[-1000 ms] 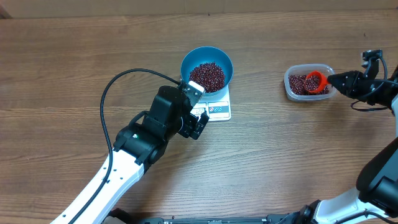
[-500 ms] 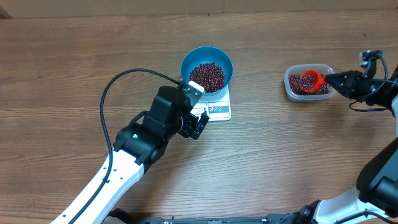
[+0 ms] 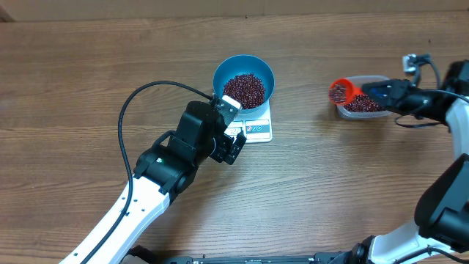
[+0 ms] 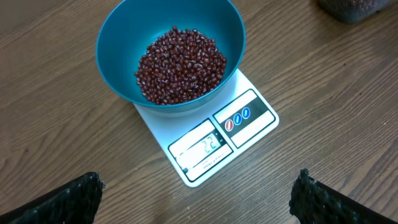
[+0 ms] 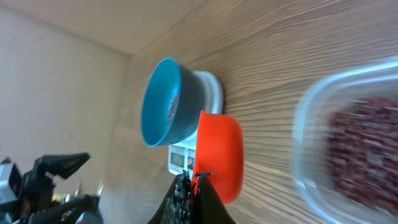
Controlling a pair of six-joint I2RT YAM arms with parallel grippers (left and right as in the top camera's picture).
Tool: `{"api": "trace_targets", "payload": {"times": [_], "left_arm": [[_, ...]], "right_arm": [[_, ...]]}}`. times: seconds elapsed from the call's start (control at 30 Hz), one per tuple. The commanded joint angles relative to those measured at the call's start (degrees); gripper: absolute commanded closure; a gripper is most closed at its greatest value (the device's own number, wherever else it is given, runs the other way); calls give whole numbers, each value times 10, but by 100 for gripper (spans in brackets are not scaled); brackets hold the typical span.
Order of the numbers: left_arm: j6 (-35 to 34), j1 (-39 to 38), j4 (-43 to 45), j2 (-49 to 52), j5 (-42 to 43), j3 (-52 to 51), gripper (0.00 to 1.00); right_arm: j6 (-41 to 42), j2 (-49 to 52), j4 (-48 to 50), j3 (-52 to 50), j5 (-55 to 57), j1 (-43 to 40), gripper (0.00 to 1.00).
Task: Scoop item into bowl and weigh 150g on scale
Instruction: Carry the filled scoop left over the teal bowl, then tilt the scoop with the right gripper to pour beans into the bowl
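The small flat white rectangular scale (image 4: 214, 140) carries a lit display window whose digits are too small to read reliably, and beside it a label panel with three round red and blue icons. On its platform stands the round, deep bright-blue bowl (image 4: 118, 37), partly filled with small glossy dark maroon beans (image 4: 180, 65), directly ahead of the left pincer (image 4: 196, 202), whose fingers are spread wide and hold nothing. The right pincer (image 5: 194, 186) is clamped on the handle of the smooth orange-red plastic scoop (image 3: 340, 91), which is loaded with beans. The scoop projects beyond the pincer tip at the bowl-side end of the clear rounded-rectangle plastic tub (image 3: 359, 115), which contains more beans on the wood-grain desk (image 3: 88, 66).
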Motion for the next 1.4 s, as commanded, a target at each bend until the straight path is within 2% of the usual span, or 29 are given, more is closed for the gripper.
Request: {"api": "trace_targets", "payload": {"times": [0.0, 0.43, 0.67, 1.17, 1.37], "left_arm": [[7, 2, 2, 0, 4, 17, 0], [7, 2, 2, 0, 4, 17, 0], [7, 2, 2, 0, 4, 17, 0], [7, 2, 2, 0, 4, 17, 0], [7, 2, 2, 0, 4, 17, 1]], "right_arm": [[11, 2, 13, -2, -33, 42, 96], [182, 2, 215, -2, -15, 188, 96], [226, 2, 287, -2, 35, 248, 96], [222, 2, 305, -2, 166, 294, 96], [142, 2, 311, -2, 178, 310, 96]]}}
